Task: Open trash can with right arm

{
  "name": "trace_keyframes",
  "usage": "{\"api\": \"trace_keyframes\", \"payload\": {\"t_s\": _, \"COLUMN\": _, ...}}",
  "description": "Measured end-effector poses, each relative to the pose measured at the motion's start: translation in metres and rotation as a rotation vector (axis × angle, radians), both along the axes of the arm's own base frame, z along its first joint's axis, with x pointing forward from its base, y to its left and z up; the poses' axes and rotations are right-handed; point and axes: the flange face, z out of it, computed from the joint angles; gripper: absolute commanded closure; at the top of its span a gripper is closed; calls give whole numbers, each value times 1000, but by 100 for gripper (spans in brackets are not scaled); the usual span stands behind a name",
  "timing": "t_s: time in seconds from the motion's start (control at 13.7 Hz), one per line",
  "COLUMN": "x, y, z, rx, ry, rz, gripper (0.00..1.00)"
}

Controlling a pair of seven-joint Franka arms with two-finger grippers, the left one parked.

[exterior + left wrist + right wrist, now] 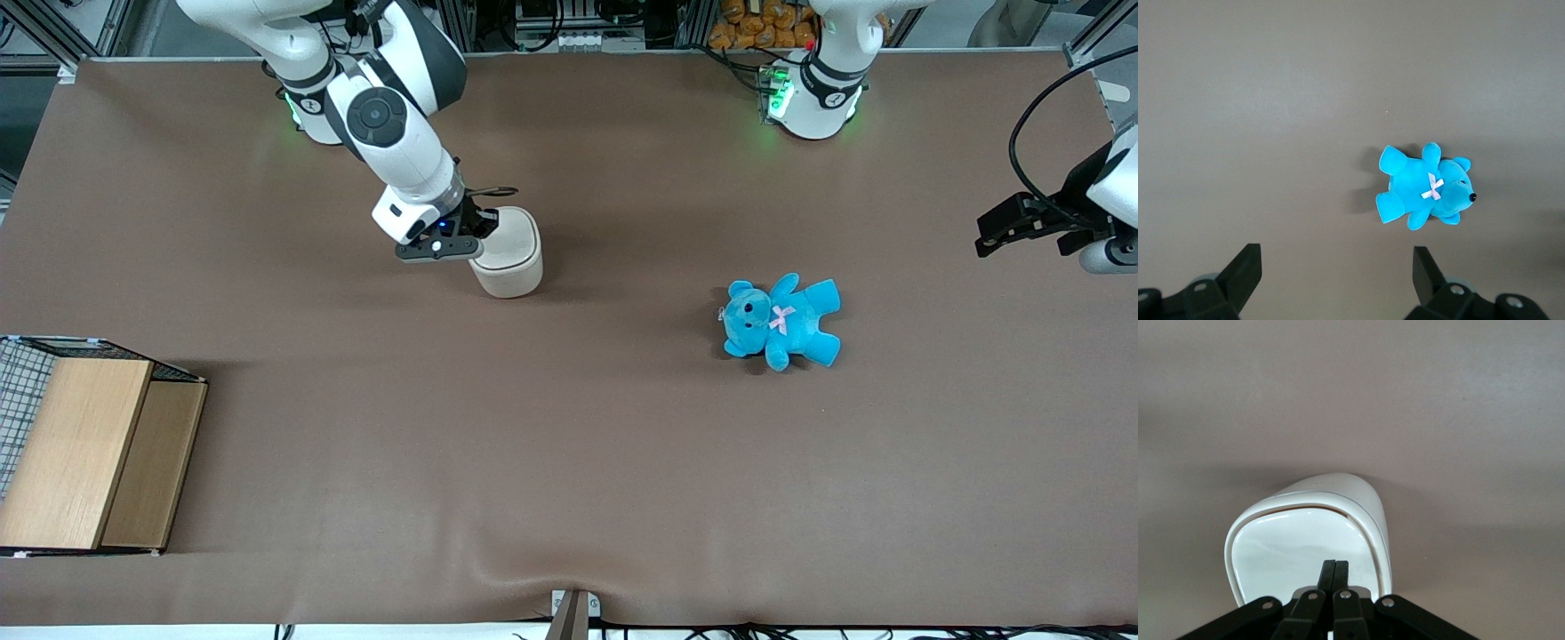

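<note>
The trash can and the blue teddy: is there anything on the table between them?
Nothing. The front view shows only bare brown table between the trash can and the teddy. The claw sits shut at the can's lid.

The right arm (391,133) slants down from the upper left of the front view toward the middle of the frame. Its gripper (468,238) points down, fingers (1335,577) pressed together, tips touching.

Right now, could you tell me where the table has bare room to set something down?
Bare cloth lies between the wooden box and the teddy bear, nearer the front camera than the trash can. It is crowded only at the can, where the shut claw sits over the lid.
</note>
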Motion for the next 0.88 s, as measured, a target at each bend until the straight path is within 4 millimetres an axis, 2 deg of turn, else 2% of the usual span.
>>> {"api": "trace_keyframes", "payload": {"t_s": 0.22, "x": -4, "y": 0, "z": -13, "rx": -12, "ry": 18, "rz": 10, "gripper": 100}}
{"api": "trace_keyframes", "payload": {"t_s": 0.88, "x": -7, "y": 0, "z": -22, "rx": -26, "ry": 30, "rz": 21, "gripper": 100}}
